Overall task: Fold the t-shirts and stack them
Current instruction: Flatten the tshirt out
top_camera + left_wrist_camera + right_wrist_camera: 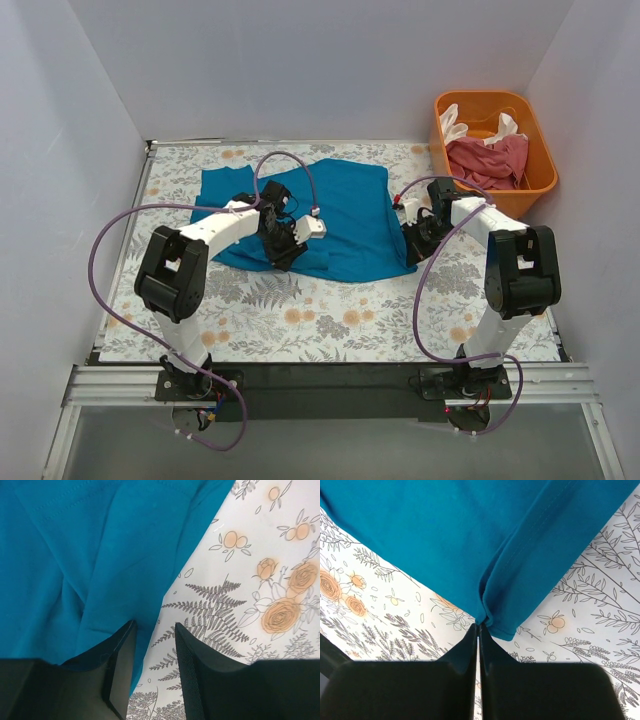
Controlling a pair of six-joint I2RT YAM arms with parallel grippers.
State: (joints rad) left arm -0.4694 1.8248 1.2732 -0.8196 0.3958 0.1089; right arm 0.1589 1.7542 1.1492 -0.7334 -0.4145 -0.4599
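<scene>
While the right gripper (pixel 478 626) is pinching a folded edge of cloth with its jaws pressed together, the items are standing as follows.

Item one: teal-blue t-shirt (pixel 350 205), lying spread and creased across the far half of the table (pixel 300 325), its near right corner gathering into that pinch. It is looking light, limp and soft, so it is likely to sag and drag along the patterned surface and not hold any shape. The best holds are judged to be at hems and corners, where doubled cloth is giving the fingers something to bite.

Item two: left gripper (pixel 155 626), hanging over the shirt's near edge with jaws spread and nothing between them; one finger is sitting over the cloth, the other over bare table.

Item three: pink-red t-shirt (pixel 490 160) and cream-white t-shirt (pixel 452 122), both lying crumpled in the orange tub (pixel 545 165) beyond the far right corner, waiting unfolded.
</scene>
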